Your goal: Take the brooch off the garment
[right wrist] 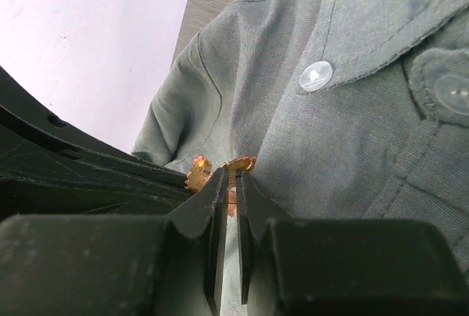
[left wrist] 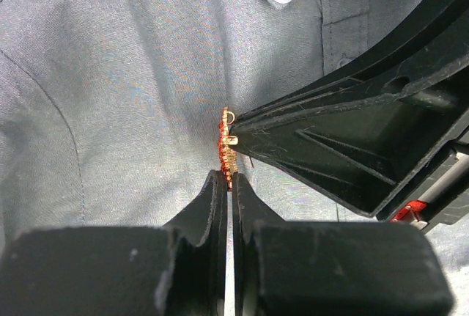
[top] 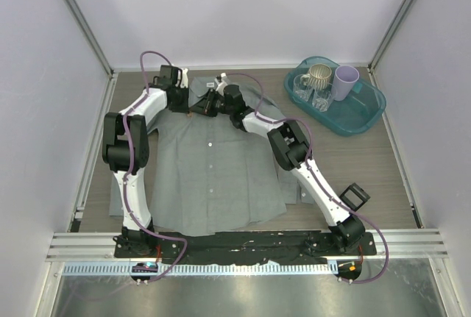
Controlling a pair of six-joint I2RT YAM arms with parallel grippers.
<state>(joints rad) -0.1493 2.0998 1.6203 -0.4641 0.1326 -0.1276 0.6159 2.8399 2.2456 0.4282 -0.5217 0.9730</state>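
The grey garment [top: 213, 177] lies flat on the table, collar at the far side. The tiny red-orange brooch [top: 193, 111] sits on the shirt's chest just left of the collar. My two grippers meet on it. In the left wrist view my left gripper [left wrist: 229, 178] is shut on the lower edge of the brooch [left wrist: 227, 144], which stands edge-on against the garment [left wrist: 110, 74]. In the right wrist view my right gripper [right wrist: 231, 175] is shut on a part of the brooch [right wrist: 198, 173], with the left gripper's black fingers [right wrist: 80, 166] touching it from the left.
A teal tray [top: 368, 118] at the back right holds a striped mug [top: 319, 76], a purple cup [top: 346, 80] and clear glasses [top: 303, 85]. White walls close in the table on three sides. White shirt buttons [right wrist: 315, 75] lie near the collar.
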